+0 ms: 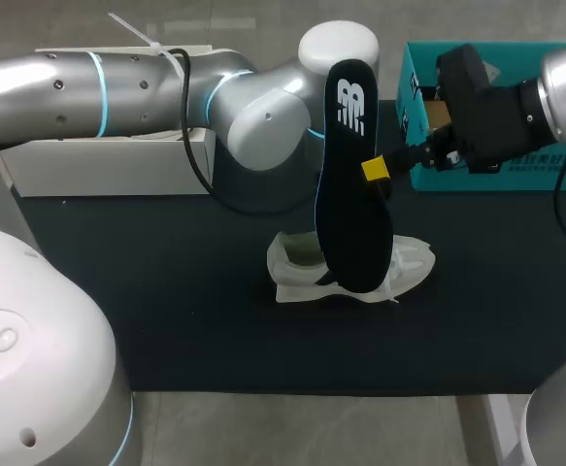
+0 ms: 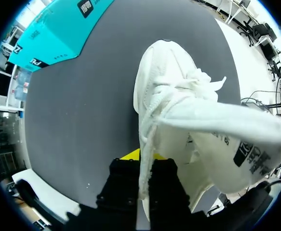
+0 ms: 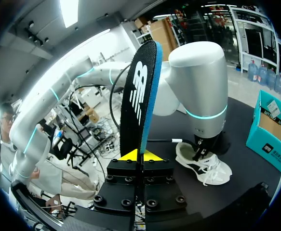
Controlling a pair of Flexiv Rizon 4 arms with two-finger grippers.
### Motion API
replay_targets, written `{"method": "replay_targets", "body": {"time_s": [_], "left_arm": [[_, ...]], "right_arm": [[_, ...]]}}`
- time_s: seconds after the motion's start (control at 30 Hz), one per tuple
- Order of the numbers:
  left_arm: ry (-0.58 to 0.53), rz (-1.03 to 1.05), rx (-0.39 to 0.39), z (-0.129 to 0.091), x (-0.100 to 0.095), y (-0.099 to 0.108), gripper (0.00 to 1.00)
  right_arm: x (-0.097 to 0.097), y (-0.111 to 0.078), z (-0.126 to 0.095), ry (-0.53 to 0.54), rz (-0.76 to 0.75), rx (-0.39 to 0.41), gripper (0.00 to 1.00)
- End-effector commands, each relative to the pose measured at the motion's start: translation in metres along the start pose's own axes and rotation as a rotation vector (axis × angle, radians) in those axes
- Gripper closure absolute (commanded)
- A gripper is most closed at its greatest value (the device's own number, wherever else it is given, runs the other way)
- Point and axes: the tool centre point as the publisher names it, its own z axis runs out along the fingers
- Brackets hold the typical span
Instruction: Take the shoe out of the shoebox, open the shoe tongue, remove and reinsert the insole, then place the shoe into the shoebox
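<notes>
Since the right pincer (image 1: 378, 173) is clenched on the flat black foam insole (image 1: 352, 184), upright over the white mesh sneaker (image 1: 414, 264) that the left pincer (image 2: 141, 161) grips by its upper edge on the dark surface (image 1: 166, 291), reinsertion seems next: steer the insole's lower end into the opening.

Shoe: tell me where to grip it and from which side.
Grip the thin rim of the shoe's opening, coming from above: it stands on its sole with the opening facing up, so the rim fits between two fingers. The left end effector pinches it there now.

White logo (image 1: 351, 105) on insole (image 1: 355, 214); small print on shoebox (image 1: 496, 181).
</notes>
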Motion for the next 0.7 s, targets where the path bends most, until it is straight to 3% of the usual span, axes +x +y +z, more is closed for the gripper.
{"method": "replay_targets", "body": {"time_s": [0.03,0.53,0.63,0.7], "left_arm": [[-0.005,0.001,0.002,-0.002,0.002,0.002,1.0],[-0.004,0.004,0.004,-0.004,-0.001,0.003,1.0],[0.014,0.082,0.028,-0.014,-0.01,0.003,1.0],[0.043,0.183,0.003,-0.02,-0.015,0.001,1.0]], "right_arm": [[-0.001,0.002,0.003,0.0,0.001,0.003,1.0],[-0.001,0.002,0.003,0.0,0.001,0.003,1.0],[-0.001,0.002,0.003,0.0,0.001,0.003,1.0],[-0.001,0.002,0.003,0.0,0.001,0.003,1.0]]}}
